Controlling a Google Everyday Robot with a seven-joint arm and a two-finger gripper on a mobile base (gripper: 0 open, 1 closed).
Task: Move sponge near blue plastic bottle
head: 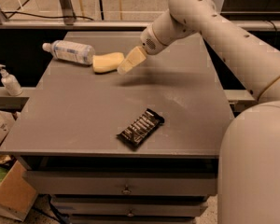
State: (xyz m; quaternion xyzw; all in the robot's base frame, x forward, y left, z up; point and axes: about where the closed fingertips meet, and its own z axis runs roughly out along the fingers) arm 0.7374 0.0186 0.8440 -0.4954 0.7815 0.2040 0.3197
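We see the gripper (130,61) over the far middle part of the grey worktop (84,111), at the end of the pale arm (214,27) that reaches in from the right and slopes down to the left. Its light tip meets the right end of the sponge (106,62); the jaws are not gripping the sponge, but we cannot tell whether they are open or closed, since they show as one pale block. The sponge, soft and pale yellow, lies flat on the worktop near the far left corner, its long side running roughly left to right. Just beside it, to the left and a little farther back, the bottle (71,52) lies on its side, white cap pointing left and pale blue and white label facing us; the sponge's left end sits right at the bottle's base, and we cannot say for certain whether the two touch. Well apart from these, near the front edge, a dark striped snack bar (140,128) lies flat at a slant. Off the worktop to the left, a small white pump bottle (10,81) stands upright on a lower ledge. Beneath the worktop we make out drawer fronts (126,189) with small knobs, and a cardboard box (11,195) sits on the floor at the lower left. The robot's rounded body (256,167) fills the lower right
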